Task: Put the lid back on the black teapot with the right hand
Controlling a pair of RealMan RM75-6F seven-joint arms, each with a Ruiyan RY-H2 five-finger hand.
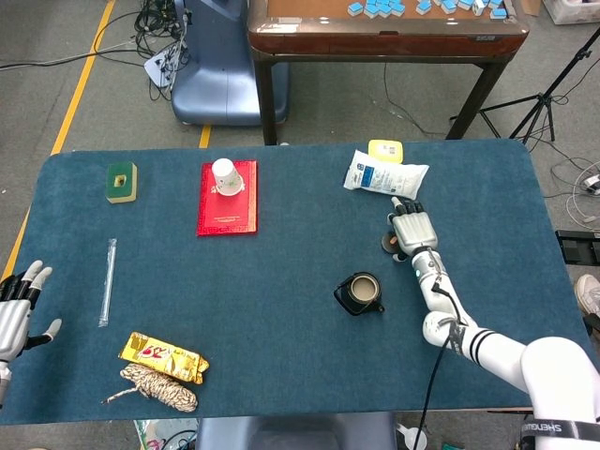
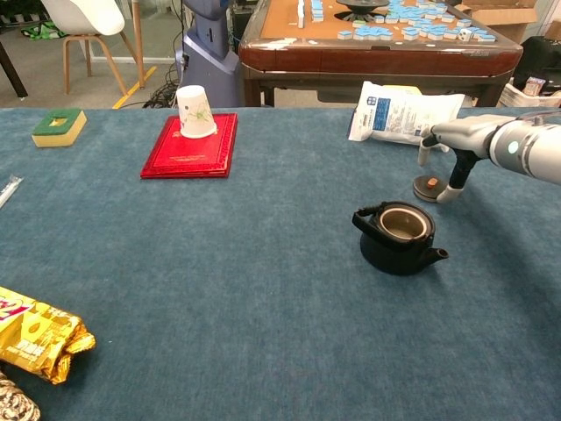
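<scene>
A blue felt surface (image 1: 281, 281) fills the scene, with a wooden table of mahjong tiles (image 2: 412, 10) standing beyond its far edge. The right robot hand (image 1: 411, 229) hovers directly over the lid (image 2: 427, 188), fingers spread downward around it in the chest view, with one fingertip near the surface just right of the lid; it does not appear to grip anything, though the head view hides the contact. The step in hand looks like the reach for the lid, with the grasp not yet made. The next move likely calls for closing the fingers on the small orange knob or the lid's rim, lifting, and carrying it the short way to the black teapot (image 1: 360, 294). The lid is a small dark disc with an orange knob, lying flat near a white packet (image 1: 384, 175). The teapot sits upright and open nearby, its pale inside showing, spout pointing right in the chest view. The left robot hand (image 1: 17, 307) hovers over the surface's near left edge, fingers apart and empty.
</scene>
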